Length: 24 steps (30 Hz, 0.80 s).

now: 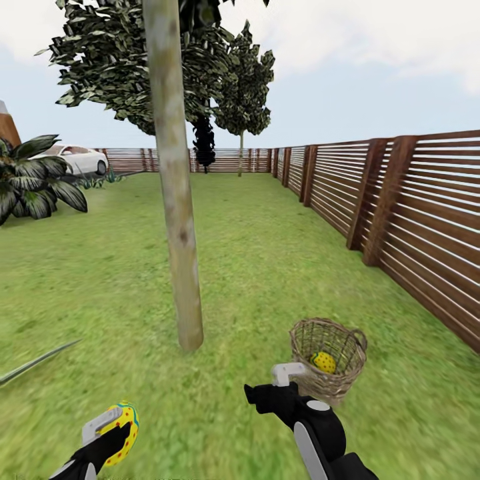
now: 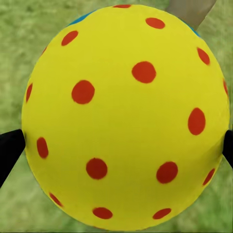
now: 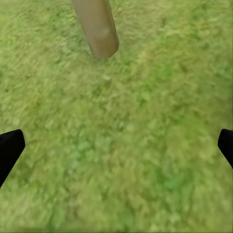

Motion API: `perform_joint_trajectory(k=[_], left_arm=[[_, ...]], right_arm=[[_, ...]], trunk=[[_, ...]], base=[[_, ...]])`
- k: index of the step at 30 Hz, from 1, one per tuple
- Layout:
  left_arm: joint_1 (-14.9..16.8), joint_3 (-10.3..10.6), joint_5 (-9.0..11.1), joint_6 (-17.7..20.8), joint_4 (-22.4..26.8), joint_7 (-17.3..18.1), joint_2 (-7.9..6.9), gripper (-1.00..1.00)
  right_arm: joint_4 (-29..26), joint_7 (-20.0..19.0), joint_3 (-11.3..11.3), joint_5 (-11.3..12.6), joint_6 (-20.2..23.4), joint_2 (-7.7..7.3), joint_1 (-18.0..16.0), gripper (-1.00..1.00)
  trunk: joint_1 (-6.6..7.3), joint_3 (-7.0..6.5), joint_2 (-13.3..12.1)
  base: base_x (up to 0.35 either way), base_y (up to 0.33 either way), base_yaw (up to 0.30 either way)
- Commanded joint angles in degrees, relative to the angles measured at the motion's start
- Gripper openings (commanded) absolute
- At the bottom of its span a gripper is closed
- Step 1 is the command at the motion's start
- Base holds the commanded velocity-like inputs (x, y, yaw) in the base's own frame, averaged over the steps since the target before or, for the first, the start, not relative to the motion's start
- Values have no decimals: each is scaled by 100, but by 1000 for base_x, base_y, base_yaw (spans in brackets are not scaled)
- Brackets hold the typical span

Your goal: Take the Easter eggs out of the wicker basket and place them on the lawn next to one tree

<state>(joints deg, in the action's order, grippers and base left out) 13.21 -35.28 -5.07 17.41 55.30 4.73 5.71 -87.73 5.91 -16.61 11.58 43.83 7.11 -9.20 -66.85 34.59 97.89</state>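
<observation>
Left jaws pinch a yellow red-dotted Easter egg (image 2: 125, 116) over the mottled green lawn (image 1: 267, 253).
The left gripper (image 1: 110, 437) hangs low, short of the pale mottled tree trunk (image 1: 177, 200). The right gripper (image 1: 275, 385), jaws spread and empty, sits just beside the round brown wicker basket (image 1: 328, 360), where a second egg (image 1: 325, 362) lies. A dark slatted wooden fence (image 1: 400, 207) bounds the right; open grass lies around the trunk.

Lawn (image 1: 267, 267) before me (short mottled grass): tree (image 1: 175, 200) trunk rooted centrally; wicker basket (image 1: 328, 357) standing near it, toward the fence side.
</observation>
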Motion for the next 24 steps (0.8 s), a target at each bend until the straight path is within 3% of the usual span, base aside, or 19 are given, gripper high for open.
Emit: perform_joint_trajectory(k=[1,9,18,21,24], left_arm=[[17,-30,-49,27,-55,28,6,-100],[32,-31,-45,19,-167,-32,-2,-100],[33,-31,-47,24,-177,-42,-8,-100],[33,-31,-47,23,-170,-42,-8,-100],[33,-31,-47,25,-171,-42,-8,-100]], right_arm=[[-8,60,-4,59,21,0,-3,100],[-8,31,-1,62,21,-7,-3,100],[-14,16,-8,58,21,-5,-3,100],[-25,56,-338,59,42,17,-3,100],[-41,60,-412,54,26,7,-3,100]], trunk=[[-1,10,3],[-1,37,3],[-1,40,3],[-1,40,3],[-1,41,3]], base=[[117,0,268],[232,0,256],[282,55,27],[87,33,0],[-20,7,12]])
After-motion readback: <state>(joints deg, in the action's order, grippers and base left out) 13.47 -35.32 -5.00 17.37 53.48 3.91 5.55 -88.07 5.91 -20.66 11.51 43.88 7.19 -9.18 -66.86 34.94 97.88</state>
